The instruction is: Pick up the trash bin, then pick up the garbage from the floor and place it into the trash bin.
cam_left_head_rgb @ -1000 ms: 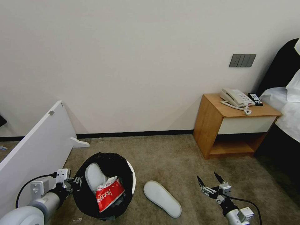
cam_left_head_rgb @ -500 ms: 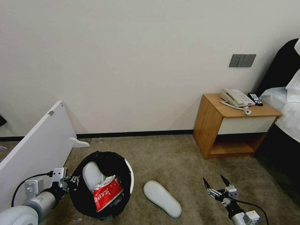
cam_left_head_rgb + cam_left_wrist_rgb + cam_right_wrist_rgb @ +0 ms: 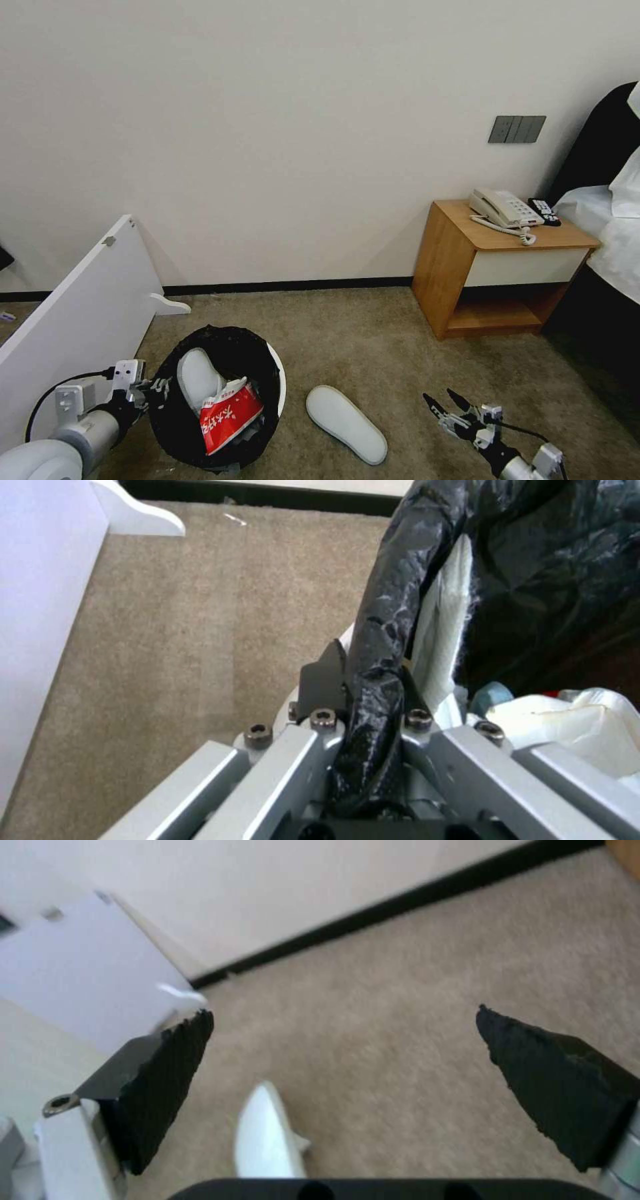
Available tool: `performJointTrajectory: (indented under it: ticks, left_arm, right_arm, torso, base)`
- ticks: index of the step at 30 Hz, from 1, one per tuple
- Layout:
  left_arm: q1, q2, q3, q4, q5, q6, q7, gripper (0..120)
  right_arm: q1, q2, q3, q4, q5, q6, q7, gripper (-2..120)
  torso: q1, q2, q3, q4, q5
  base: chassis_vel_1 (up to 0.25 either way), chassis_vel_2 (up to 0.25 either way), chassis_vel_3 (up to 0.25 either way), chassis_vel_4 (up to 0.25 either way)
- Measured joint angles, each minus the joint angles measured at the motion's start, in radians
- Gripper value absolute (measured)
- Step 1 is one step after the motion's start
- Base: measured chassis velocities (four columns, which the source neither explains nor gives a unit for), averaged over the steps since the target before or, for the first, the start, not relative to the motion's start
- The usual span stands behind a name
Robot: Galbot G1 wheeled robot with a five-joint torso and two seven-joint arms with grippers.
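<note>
one slipper (image 3: 346, 424) lies flat on the carpet (image 3: 373, 347), just right of the bin (image 3: 217, 393) and left of the right gripper (image 3: 443, 404), whose fingers are spread wide with nothing between them. the left gripper (image 3: 157, 387) pinches the bin's bag-covered rim at its left side. inside the bin sit another slipper (image 3: 197, 377) and a red carton (image 3: 230, 413). a white board (image 3: 80, 320) leans left of the bin.

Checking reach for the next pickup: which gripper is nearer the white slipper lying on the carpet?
Right. The right gripper hangs open just beside the slipper; the left gripper clamps the trash bin rim across the bin.
</note>
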Motion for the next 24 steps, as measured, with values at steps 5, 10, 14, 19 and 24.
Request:
performJointTrajectory:
  ticks: [5,10,14,19,24]
  left_arm:
    - [0.007,-0.005,-0.009,-0.001,0.003,0.001,-0.001,2]
    - [-0.001,0.000,-0.013,0.006,0.005,0.002,-0.003,2]
    - [-0.015,0.018,-0.005,0.010,0.000,0.004,-0.005,2]
    - [-0.025,0.038,0.004,0.017,-0.002,0.008,-0.009,2]
    - [-0.033,0.048,0.010,0.018,-0.004,0.010,-0.012,2]
  right_arm:
    - [0.105,-0.065,-0.153,-0.016,0.048,-0.118,0.118,100]
    - [0.185,-0.084,-0.233,0.007,0.043,-0.276,0.264,100]
    - [0.217,-0.084,-0.249,-0.019,0.064,-0.324,0.245,100]
    - [0.233,-0.093,-0.278,-0.038,0.108,-0.391,0.189,100]
    - [0.234,-0.088,-0.300,-0.058,0.126,-0.418,0.170,100]
  torso:
    - [0.000,0.000,0.000,0.0001,-0.0002]
    - [0.000,0.000,0.000,0.0006,-0.0001]
    - [0.000,0.000,0.000,-0.0001,0.0003]
    - [0.000,0.000,0.000,-0.0002,-0.0002]
    - [0.000,0.000,0.000,-0.0002,-0.0001]
  base:
    - [0.000,0.000,0.000,0.000]
    - [0.000,0.000,0.000,0.000]
    - [0.000,0.000,0.000,0.000]
    - [0.000,0.000,0.000,0.000]
    - [0.000,0.000,0.000,0.000]
